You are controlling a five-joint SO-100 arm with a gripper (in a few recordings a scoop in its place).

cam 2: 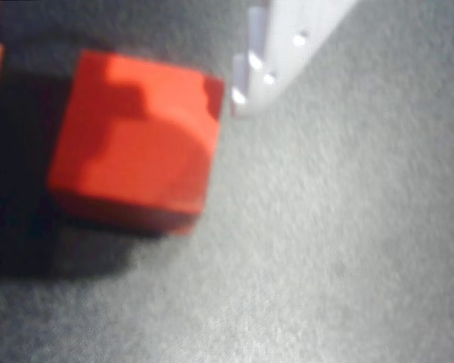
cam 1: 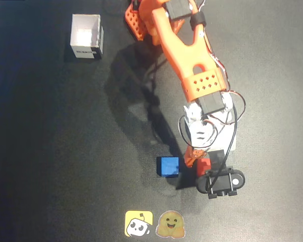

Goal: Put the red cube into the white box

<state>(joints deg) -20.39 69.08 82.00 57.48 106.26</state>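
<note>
1. The gripper (cam 1: 198, 164) hangs low over the dark table (cam 1: 50, 151), at the red cube (cam 1: 204, 165).
2. In the wrist view the red cube (cam 2: 136, 144) sits between an orange finger at the left edge and a white finger (cam 2: 276, 53) at upper right; the fingers are apart, not yet clamped.
3. A blue cube (cam 1: 167, 167) lies just left of the gripper.
4. The white box (cam 1: 86, 36) stands well apart, at upper left.

We see a matt, finely grained dark desk (cam 2: 348, 249), a smooth matt red cube (cam 2: 136, 144), a thin white cardboard box (cam 1: 86, 36), a glossy blue cube (cam 1: 167, 166)
</note>
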